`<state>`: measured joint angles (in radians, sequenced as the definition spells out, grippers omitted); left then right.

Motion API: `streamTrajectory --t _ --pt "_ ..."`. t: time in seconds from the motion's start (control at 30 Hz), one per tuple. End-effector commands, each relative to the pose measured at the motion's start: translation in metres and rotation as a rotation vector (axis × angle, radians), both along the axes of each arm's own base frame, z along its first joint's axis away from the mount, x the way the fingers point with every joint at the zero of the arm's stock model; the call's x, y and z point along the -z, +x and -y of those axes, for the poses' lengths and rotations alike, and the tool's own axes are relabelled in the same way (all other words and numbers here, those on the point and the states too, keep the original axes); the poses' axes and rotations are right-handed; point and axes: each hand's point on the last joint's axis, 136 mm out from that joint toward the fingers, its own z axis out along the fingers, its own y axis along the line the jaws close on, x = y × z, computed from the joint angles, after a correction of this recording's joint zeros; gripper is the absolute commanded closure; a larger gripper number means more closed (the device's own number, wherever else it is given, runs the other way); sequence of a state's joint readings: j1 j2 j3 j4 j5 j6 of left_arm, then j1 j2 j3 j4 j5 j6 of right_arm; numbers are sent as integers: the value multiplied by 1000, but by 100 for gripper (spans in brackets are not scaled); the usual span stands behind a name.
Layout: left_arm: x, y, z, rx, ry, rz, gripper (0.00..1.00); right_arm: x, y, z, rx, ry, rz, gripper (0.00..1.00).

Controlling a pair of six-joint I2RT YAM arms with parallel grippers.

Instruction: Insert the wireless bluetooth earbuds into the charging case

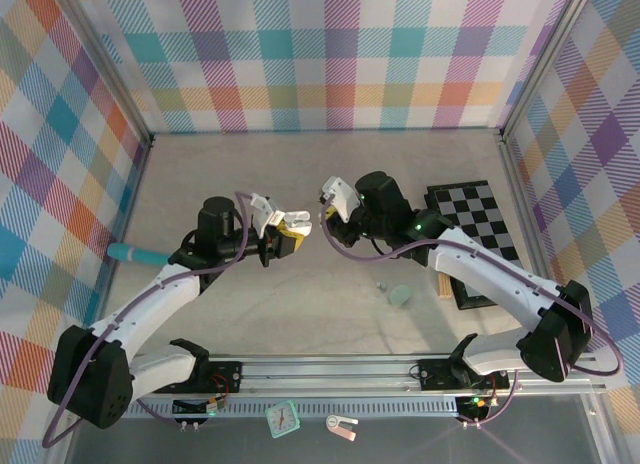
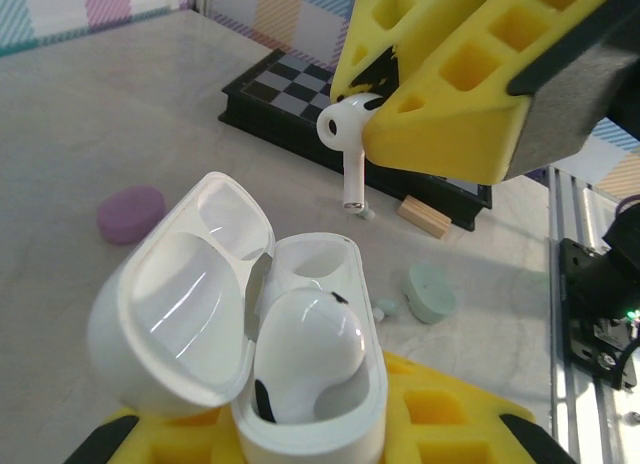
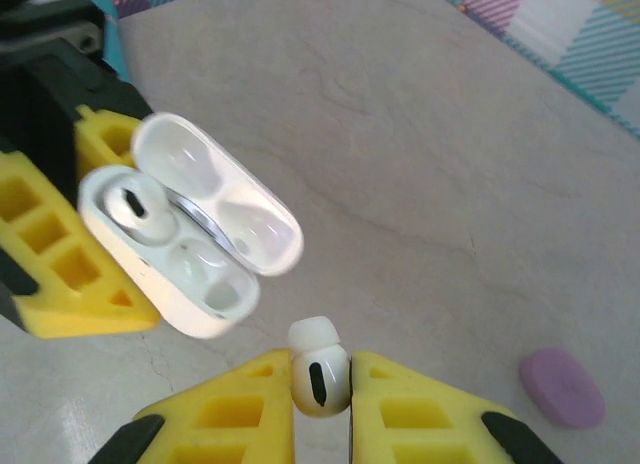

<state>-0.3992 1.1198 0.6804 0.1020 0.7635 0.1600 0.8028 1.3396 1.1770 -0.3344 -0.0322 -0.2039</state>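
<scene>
My left gripper (image 2: 300, 429) is shut on the white charging case (image 2: 300, 384), which it holds above the table with the lid (image 2: 175, 304) swung open to the left. One white earbud (image 2: 305, 349) sits in the near socket, and the far socket (image 2: 315, 264) is empty. My right gripper (image 3: 320, 394) is shut on a second white earbud (image 3: 320, 376), pinched between its yellow fingers (image 3: 425, 414). That earbud (image 2: 345, 134) hangs stem down, above and beyond the case without touching it. From above, the two grippers (image 1: 288, 234) (image 1: 328, 212) face each other mid-table.
A pale green case (image 1: 401, 296) and a tiny greenish earbud (image 1: 381, 284) lie on the table right of centre. A chessboard (image 1: 475, 234) with a small wooden block (image 2: 425, 216) beside it is at the right. A purple case (image 3: 562, 387) lies on the table. A teal cylinder (image 1: 135, 252) is at the left.
</scene>
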Motion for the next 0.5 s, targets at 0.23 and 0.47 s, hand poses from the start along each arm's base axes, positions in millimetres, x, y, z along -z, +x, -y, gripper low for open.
streamTrajectory --t 0.23,0.47 --pt "-13 -11 10 97 -14 -13 98 -26 -8 -21 -130 -6 105 82" --pt "-19 -11 11 106 -27 5 97 -20 -11 -26 -169 -20 97 82"
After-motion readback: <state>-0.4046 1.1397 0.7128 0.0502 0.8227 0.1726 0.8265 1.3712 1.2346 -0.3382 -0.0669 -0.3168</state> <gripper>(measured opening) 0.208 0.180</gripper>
